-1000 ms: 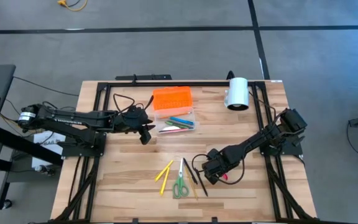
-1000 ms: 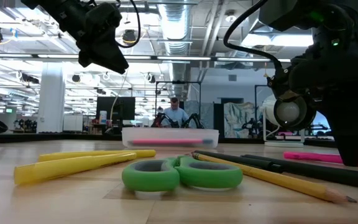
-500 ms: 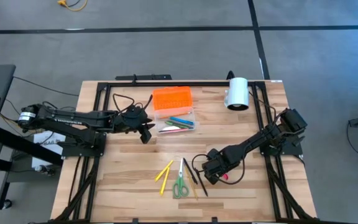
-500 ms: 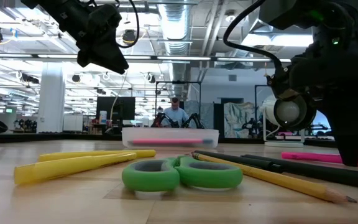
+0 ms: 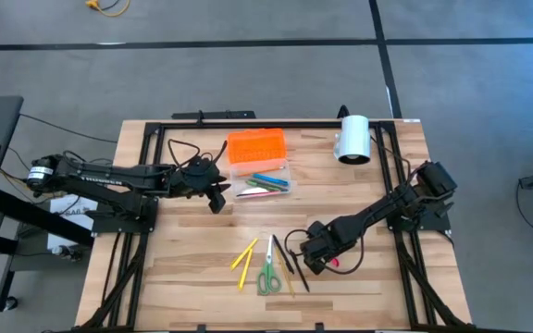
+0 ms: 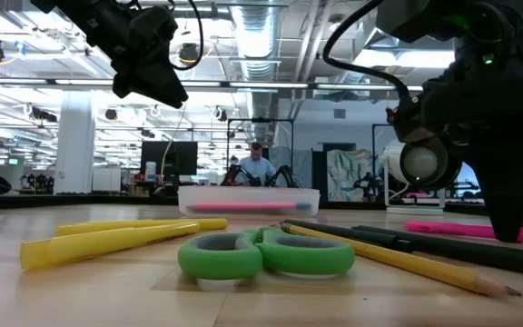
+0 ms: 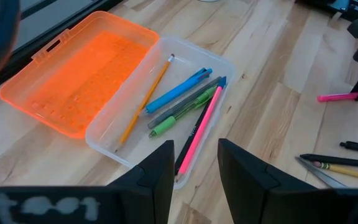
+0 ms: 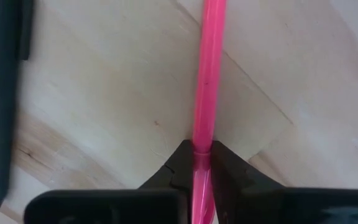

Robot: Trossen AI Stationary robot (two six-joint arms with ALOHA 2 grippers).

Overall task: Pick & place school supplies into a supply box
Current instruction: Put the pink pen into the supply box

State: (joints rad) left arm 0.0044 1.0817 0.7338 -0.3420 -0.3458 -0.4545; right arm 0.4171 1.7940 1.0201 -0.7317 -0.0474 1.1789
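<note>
The supply box's clear tray (image 5: pixel 263 183) sits at the table's middle far part, its orange lid (image 5: pixel 256 148) folded open behind it. In the tray (image 7: pixel 222 62) lie blue, green, pink, black and orange pens. My left gripper (image 5: pixel 216 200) hovers open beside the tray's left end, raised off the table (image 6: pixel 152 77). Near the front lie green scissors (image 5: pixel 267 276), two yellow pens (image 5: pixel 244 259) and black pens (image 5: pixel 286 255). My right gripper (image 5: pixel 318 260) stands to their right, shut on a pink pen (image 8: pixel 205 74). My right gripper pinches the pink pen's shaft (image 8: pixel 202 148) between its two fingers (image 8: pixel 230 169). It comes from above, pointing down (image 6: pixel 508 227). The pen lies level, close over the wood (image 6: pixel 452 228); whether it is lifted clear I cannot tell.
A white cylinder (image 5: pixel 353 139) lies at the table's far right. A black pen (image 8: pixel 5 93) lies beside the pink one. A black frame runs along the table's edges (image 5: pixel 248 124). Bare wood shows at the table's near left (image 5: pixel 179 268). A person sits far behind (image 6: pixel 255 163).
My right gripper, with the pink pen in it, has stayed in place. The left arm and the other supplies have kept still.
</note>
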